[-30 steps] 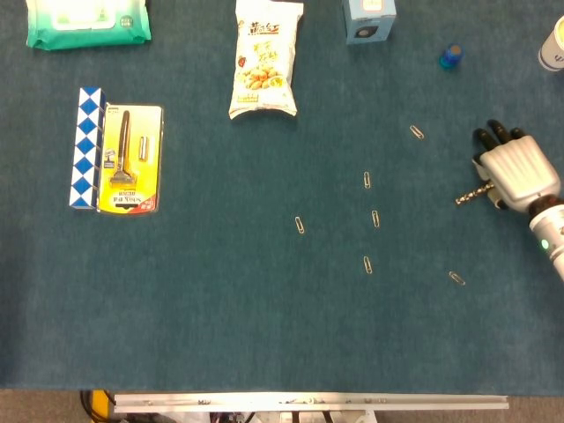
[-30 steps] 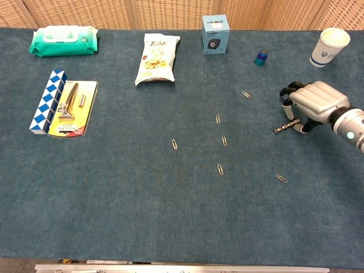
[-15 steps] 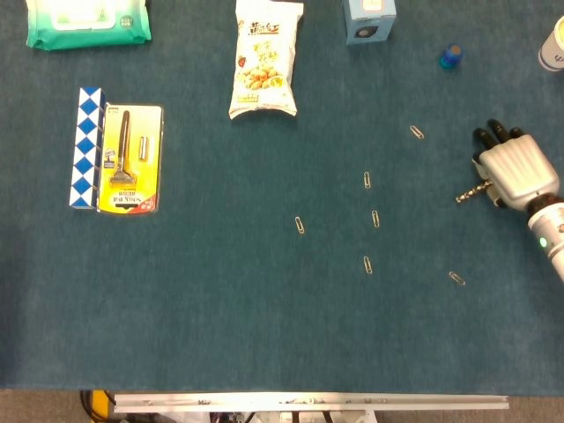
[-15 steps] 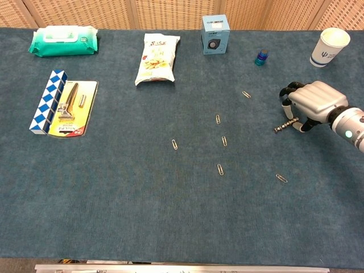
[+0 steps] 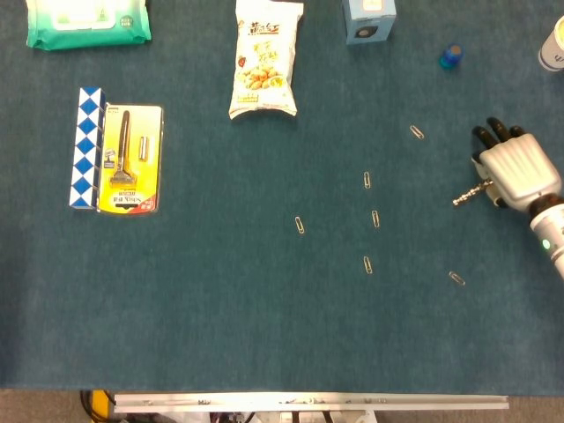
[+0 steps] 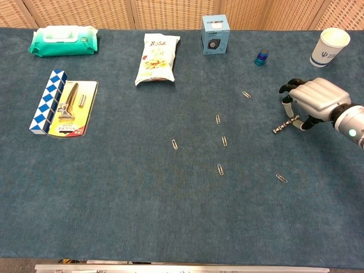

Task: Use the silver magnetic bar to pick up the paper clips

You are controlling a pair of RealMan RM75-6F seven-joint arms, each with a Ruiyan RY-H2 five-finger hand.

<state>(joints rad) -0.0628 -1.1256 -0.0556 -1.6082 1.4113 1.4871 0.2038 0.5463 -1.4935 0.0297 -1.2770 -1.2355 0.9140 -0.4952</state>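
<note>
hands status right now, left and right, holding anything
Left hand: not in view in either camera.
Right hand: holding the silver magnetic bar, its free end pointing toward the paper clips.

Over on the right, the right robot hand (image 5: 518, 170) grips the silver magnetic bar (image 5: 470, 194), whose free end pokes out to the left over the tabletop (image 5: 220, 308). Paper clips lie scattered: one (image 5: 417, 132) up near the robot hand, three in a loose column at centre (image 5: 367, 181) (image 5: 375, 218) (image 5: 367, 264), one further left (image 5: 301, 225), one lower right (image 5: 456, 278). Along the far edge sit a green wipes pack (image 5: 86, 22), a snack bag (image 5: 265, 60), a blue box (image 5: 369, 20) and a small blue cap (image 5: 451, 56). At left, a razor blister pack (image 5: 130, 159) lies just beside a blue-and-white snake puzzle (image 5: 86, 147).
</note>
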